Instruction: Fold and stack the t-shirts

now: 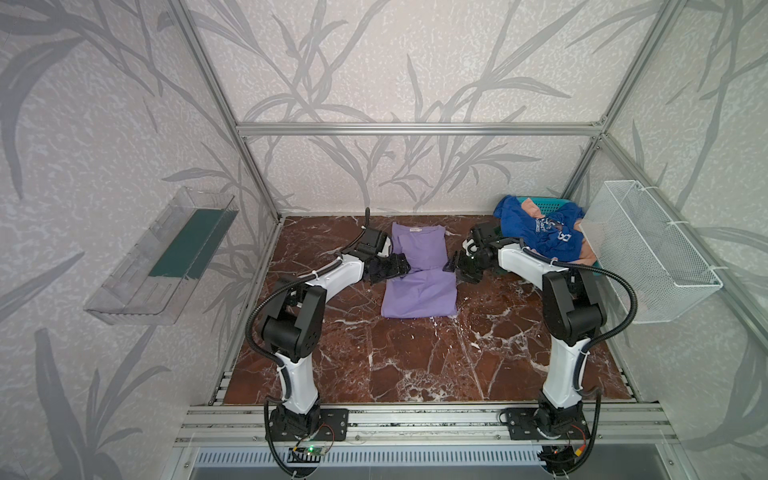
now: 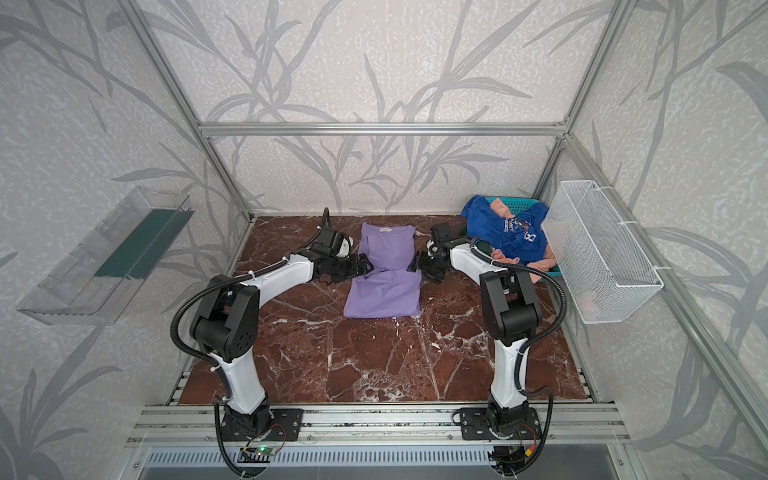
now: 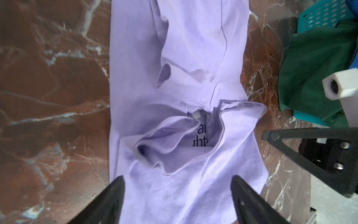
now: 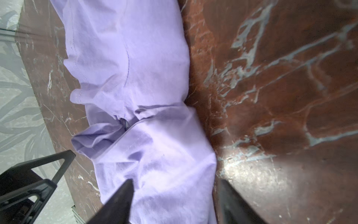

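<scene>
A lavender t-shirt (image 1: 419, 270) (image 2: 384, 274) lies in a long strip on the marble table (image 1: 415, 357) with a rumpled seam across the middle. My left gripper (image 1: 401, 266) (image 3: 177, 180) hovers at the strip's left edge and is open, its fingers (image 3: 118, 192) spread above the cloth. My right gripper (image 1: 453, 264) (image 4: 176, 182) is open at the right edge, one finger over the cloth and one over the marble. A royal blue t-shirt (image 1: 540, 232), a peach one (image 1: 530, 208) and a dark green one (image 3: 313, 67) are heaped in the teal basket (image 1: 544, 201).
The teal basket stands in the back right corner, right behind my right arm. A white wire basket (image 1: 652, 253) hangs on the right wall and a clear plastic tray (image 1: 162, 257) on the left wall. Aluminium frame posts edge the table.
</scene>
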Motion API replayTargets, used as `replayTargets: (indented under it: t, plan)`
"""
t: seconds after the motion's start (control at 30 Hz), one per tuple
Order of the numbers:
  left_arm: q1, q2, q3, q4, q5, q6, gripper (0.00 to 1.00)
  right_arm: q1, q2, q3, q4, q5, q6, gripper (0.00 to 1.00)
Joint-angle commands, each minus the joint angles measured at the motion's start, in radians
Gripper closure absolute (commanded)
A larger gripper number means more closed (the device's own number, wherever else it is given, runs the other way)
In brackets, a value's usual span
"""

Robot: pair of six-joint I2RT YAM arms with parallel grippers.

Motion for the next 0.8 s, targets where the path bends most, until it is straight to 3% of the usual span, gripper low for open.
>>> replayTargets:
  t: [0.0, 0.07, 0.4, 0.57, 0.77]
  plan:
    - [0.006, -0.1, -0.029, 0.026, -0.092, 0.031, 0.09, -0.017, -0.06, -0.008, -0.003, -0.007, -0.027, 0.05]
    - [0.006, -0.143, -0.057, 0.008, -0.128, 0.037, 0.08, -0.017, -0.106, -0.039, -0.001, 0.011, -0.036, 0.01]
    - [0.002, -0.329, -0.311, 0.054, -0.144, -0.011, 0.08, -0.016, -0.323, -0.359, 0.084, -0.003, 0.037, 0.01]
    - [-0.012, -0.377, -0.414, 0.064, -0.11, -0.023, 0.15, 0.004, -0.383, -0.533, 0.199, -0.033, 0.086, 0.26]
    - [-0.023, -0.428, -0.503, 0.073, -0.102, -0.04, 0.2, 0.05, -0.366, -0.583, 0.255, -0.049, 0.117, 0.34]
